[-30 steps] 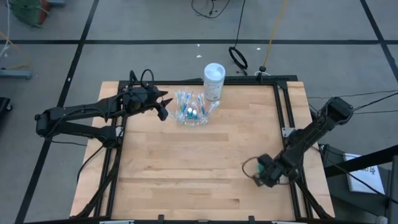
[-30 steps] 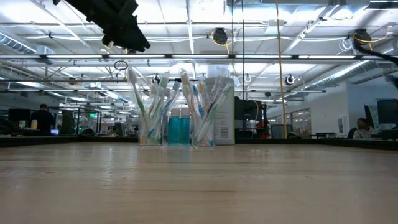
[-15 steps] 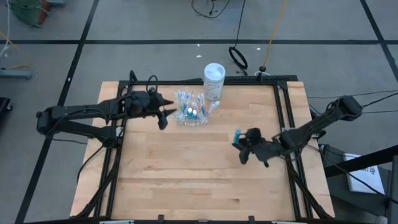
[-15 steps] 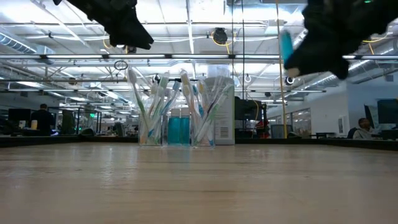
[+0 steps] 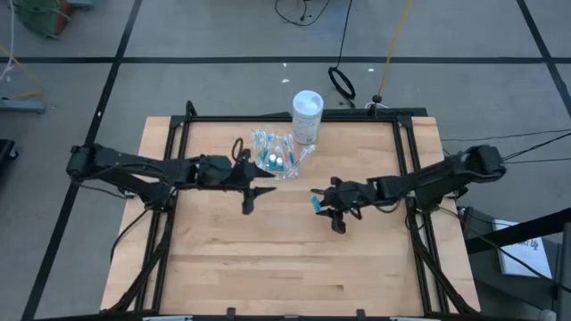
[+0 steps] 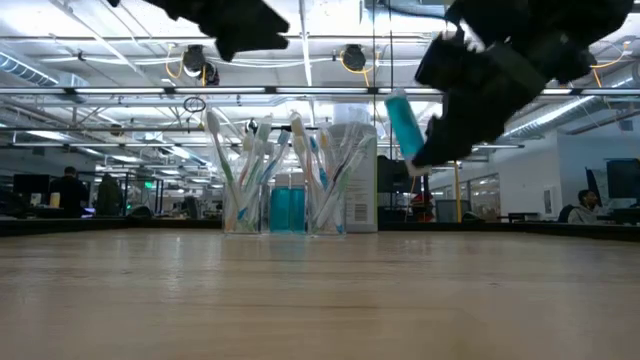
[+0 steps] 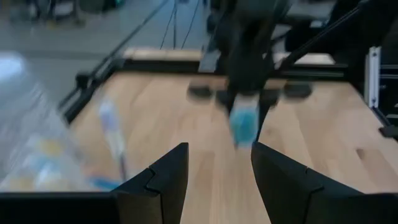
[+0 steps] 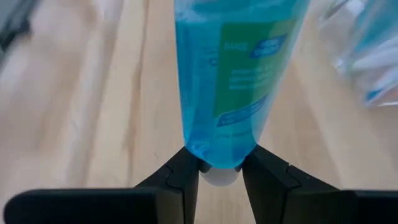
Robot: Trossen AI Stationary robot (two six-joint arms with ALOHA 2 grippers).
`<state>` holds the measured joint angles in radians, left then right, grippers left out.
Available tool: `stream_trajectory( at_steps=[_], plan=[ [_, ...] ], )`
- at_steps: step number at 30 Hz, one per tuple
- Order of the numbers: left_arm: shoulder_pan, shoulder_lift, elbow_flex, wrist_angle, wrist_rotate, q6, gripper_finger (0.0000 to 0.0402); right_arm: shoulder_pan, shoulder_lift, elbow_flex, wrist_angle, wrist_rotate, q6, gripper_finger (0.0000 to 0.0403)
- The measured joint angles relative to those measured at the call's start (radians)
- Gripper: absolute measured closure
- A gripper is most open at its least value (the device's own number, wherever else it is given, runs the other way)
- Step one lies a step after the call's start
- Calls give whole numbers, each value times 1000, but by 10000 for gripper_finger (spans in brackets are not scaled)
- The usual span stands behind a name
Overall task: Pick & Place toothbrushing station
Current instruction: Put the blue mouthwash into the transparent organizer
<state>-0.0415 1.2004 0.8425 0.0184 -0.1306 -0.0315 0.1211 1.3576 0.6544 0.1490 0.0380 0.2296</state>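
Note:
A small clear cup (image 5: 278, 153) stands on its base at the table's far middle, with several pastel toothbrushes (image 6: 250, 160) and small clear blue bottles upright in it. My right gripper (image 5: 321, 201) hovers right of the table's middle, shut on another small clear blue bottle, which also shows in the low view (image 6: 405, 125). My left gripper (image 5: 259, 198) hangs open above the table just near of the cup, nothing between its fingers (image 7: 168, 180). It faces the right gripper and the held bottle (image 7: 244, 121). My right gripper pinches the bottle at its white cap end (image 8: 219, 178) between its two fingers (image 8: 181, 174). The blue body sticks out beyond the fingertips, toward the table's left. The bottle is lifted clear of the table and tilted, flat end uppermost (image 6: 398, 100).
A taller white cylindrical container (image 5: 307, 114) stands right behind the cup at the far edge. Black frame rails (image 5: 406, 169) run along the table's sides. Bare wood (image 5: 285, 259) spreads over the table's near half.
My right gripper has swung from the table's near right corner toward the middle and the cup, rising and rolling over, with the blue bottle in it. My left gripper has moved from the cup's left side toward the table's middle, sinking a little and turning to face the right gripper.

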Motion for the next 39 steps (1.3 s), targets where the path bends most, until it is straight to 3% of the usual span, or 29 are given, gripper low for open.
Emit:
stream_trajectory(
  at_steps=[6, 13, 22, 30, 39],
  plan=[
    [-27, 147, 0, 112, -1, 237, 220, -71, 131, 0, 114, -99, -148, 308],
    [-26, 324, 0, 246, 9, 243, 216, -120, 178, 1, 135, -122, -221, 307],
    [-2, 474, 6, 495, 194, 323, 150, -123, 177, 0, 145, -146, -223, 307],
    [21, 593, 129, 470, 262, 412, 119, -122, 176, 0, 269, -280, -258, 307],
    [8, 604, 211, 249, 269, 424, 171, -129, 174, 0, 285, -276, -298, 307]
  ],
)
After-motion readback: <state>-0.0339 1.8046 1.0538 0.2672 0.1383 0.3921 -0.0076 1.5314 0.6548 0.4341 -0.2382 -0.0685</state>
